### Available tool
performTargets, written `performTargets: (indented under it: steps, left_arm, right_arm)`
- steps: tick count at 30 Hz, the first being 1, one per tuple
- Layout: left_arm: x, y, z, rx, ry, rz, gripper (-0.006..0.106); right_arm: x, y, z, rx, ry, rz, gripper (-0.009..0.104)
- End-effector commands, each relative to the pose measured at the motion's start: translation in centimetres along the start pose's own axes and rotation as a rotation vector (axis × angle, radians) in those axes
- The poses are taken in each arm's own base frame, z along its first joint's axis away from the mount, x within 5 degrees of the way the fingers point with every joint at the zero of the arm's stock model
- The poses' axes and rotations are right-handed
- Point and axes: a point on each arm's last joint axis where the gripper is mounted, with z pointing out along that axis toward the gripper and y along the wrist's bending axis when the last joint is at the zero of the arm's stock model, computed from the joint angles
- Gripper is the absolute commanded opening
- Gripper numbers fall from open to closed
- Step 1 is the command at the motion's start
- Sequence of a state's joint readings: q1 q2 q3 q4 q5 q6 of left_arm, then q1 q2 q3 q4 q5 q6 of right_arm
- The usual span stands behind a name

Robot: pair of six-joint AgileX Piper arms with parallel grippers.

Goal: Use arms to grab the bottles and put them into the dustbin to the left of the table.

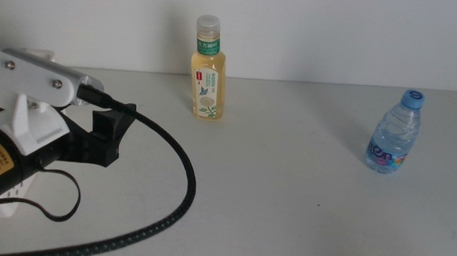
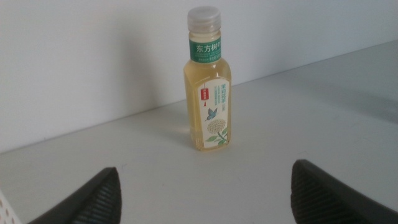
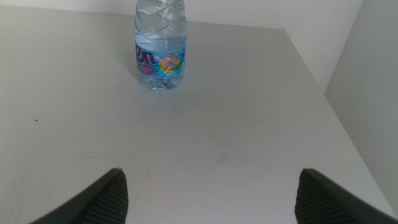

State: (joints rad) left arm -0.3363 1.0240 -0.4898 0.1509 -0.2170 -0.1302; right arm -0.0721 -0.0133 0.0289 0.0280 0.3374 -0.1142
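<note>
Light-grey matte table (image 1: pixel 289 189) against a plain white wall (image 1: pixel 316 29). Tea bottle (image 1: pixel 207 68) upright at the far edge, water bottle (image 1: pixel 394 132) upright well right. Left gripper (image 2: pixel 205 196) agape facing the tea; right gripper (image 3: pixel 208 199) likewise spread, short of the water.

Plain white wall (image 1: pixel 340 31) behind; soft even light, faint shadows.

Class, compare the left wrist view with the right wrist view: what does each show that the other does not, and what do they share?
Only the left wrist view shows the yellow tea bottle, upright near the wall, framed between the open jaws of the left gripper. Only the right wrist view shows the clear water bottle, upright, ahead of the open right gripper, and the table's far corner. Both show the light-grey table, a pale wall, and two dark jaws spread wide, holding nothing.
</note>
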Motion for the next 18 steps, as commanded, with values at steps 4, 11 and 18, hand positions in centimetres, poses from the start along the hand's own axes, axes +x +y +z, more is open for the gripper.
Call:
performTargets:
  steps: [4, 11, 18]
  left_arm:
    - [-1.7, -0.5, 1.1, 0.047, -0.171, 0.046, 0.093]
    - [-1.2, -0.6, 5.1, 0.07, -0.218, 0.003, 0.093]
    - [-1.5, -1.1, 10.9, 0.073, -0.177, 0.002, 0.093]
  right_arm:
    - [-1.0, -0.2, -0.3, 0.019, -0.097, -0.017, 0.075]
    - [-1.0, -0.2, -0.3, 0.019, -0.097, -0.017, 0.075]
    - [-1.0, -0.2, -0.3, 0.019, -0.097, -0.017, 0.075]
